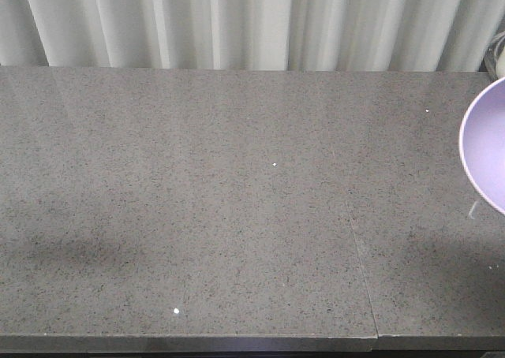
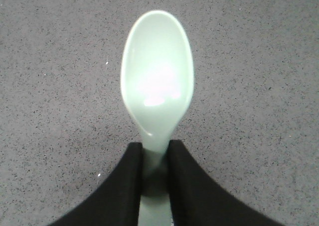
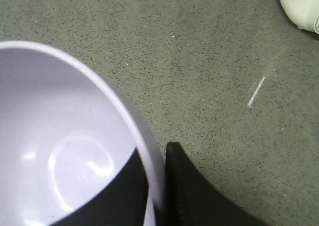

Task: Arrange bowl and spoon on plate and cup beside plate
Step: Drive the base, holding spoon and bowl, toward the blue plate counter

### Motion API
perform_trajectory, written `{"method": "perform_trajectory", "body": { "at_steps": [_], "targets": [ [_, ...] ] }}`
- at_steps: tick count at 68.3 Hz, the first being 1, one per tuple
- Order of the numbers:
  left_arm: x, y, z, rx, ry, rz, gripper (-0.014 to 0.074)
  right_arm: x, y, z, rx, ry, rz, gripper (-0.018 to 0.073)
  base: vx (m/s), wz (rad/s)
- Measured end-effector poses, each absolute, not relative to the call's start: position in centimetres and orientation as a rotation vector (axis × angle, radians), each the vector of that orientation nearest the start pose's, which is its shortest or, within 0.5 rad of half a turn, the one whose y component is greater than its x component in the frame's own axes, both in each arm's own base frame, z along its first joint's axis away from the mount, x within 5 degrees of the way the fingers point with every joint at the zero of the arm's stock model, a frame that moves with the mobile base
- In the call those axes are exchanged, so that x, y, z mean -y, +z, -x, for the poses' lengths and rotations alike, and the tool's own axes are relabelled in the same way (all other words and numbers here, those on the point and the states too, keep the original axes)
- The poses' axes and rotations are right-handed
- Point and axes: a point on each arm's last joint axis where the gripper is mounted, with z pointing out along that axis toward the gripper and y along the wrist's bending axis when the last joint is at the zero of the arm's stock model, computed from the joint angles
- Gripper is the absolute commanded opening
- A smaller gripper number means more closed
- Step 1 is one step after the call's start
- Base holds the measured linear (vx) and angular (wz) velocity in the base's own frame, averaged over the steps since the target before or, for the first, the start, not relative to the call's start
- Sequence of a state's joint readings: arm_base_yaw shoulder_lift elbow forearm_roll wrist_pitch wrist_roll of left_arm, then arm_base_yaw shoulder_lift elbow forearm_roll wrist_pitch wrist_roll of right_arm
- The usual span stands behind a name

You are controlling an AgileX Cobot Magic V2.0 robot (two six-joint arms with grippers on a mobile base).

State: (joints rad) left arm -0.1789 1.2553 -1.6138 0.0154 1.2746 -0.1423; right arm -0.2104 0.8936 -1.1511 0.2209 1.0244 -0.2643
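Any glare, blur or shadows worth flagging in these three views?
Exterior front view: even light, soft shadows on the countertop toward both lower corners, bowl cropped by the right edge. Left wrist view: white glare washes out the spoon scoop. Right wrist view: the near bowl rim is blurred, the speckled surface sharp.

The pale mint-green spoon [image 2: 157, 86] is pinched by its handle, hollow side showing, while the smooth, deep lavender bowl [image 3: 65, 151] is clamped at its rim.
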Motion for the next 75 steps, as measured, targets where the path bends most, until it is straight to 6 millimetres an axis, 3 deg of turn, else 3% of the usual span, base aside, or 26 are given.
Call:
{"method": "perform_trajectory", "body": {
  "at_steps": [75],
  "targets": [
    [3.91,46.42,-22.39,-2.403,-0.13,-0.043,-0.0006,1.5,41.71,-15.19,-2.227,0.015,0.033,-0.0006,0.0,-0.01]
  ]
}}
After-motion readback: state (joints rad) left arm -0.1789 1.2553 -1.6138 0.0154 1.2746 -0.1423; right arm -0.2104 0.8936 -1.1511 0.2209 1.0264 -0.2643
